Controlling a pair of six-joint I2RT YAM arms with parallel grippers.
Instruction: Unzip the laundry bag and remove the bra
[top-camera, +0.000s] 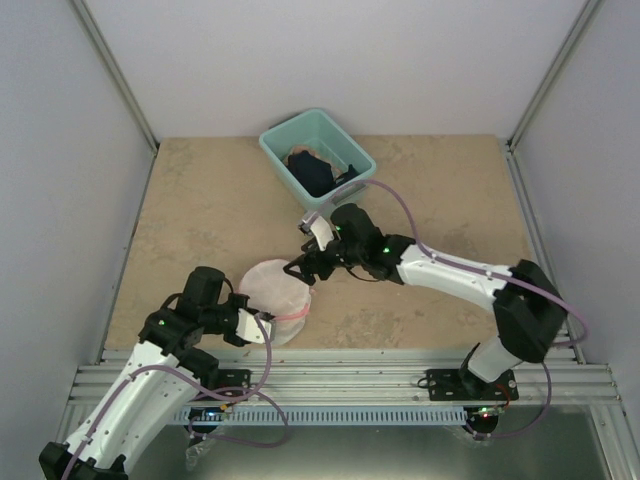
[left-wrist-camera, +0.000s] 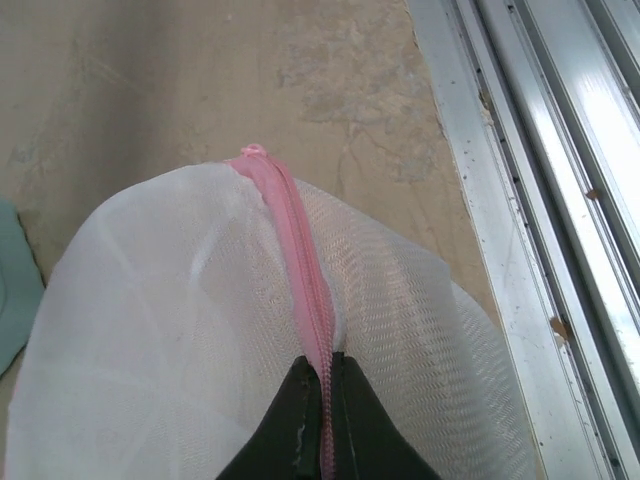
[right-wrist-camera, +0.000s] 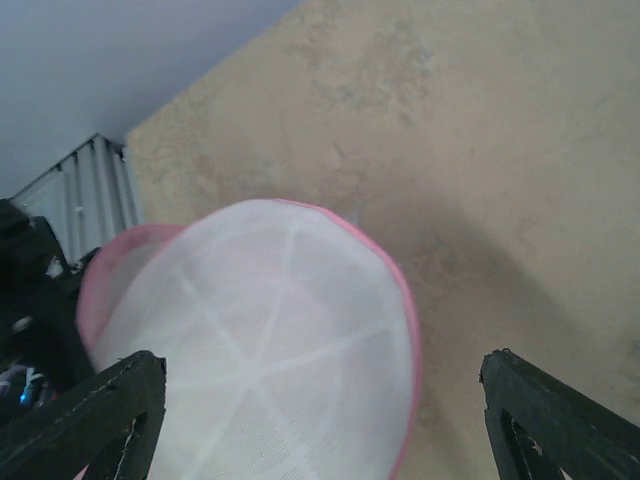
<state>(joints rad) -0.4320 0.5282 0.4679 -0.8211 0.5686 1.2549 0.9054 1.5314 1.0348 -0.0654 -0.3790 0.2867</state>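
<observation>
The laundry bag (top-camera: 273, 293) is a round white mesh dome with a pink zipper band, lying on the table in front of my arms. My left gripper (left-wrist-camera: 325, 360) is shut on the pink zipper band (left-wrist-camera: 297, 240) at the bag's near left part; it also shows as the left gripper (top-camera: 258, 328) from above. My right gripper (top-camera: 300, 270) hangs over the bag's far edge. In the right wrist view the right gripper (right-wrist-camera: 322, 365) is open, its fingers wide to either side of the bag (right-wrist-camera: 260, 340) and holding nothing. The bra is hidden; the mesh shows no clear shape inside.
A teal plastic bin (top-camera: 345, 143) with dark clothing in it stands at the back of the table. An aluminium rail (left-wrist-camera: 540, 200) runs along the near edge beside the bag. White walls close in the left, right and back sides.
</observation>
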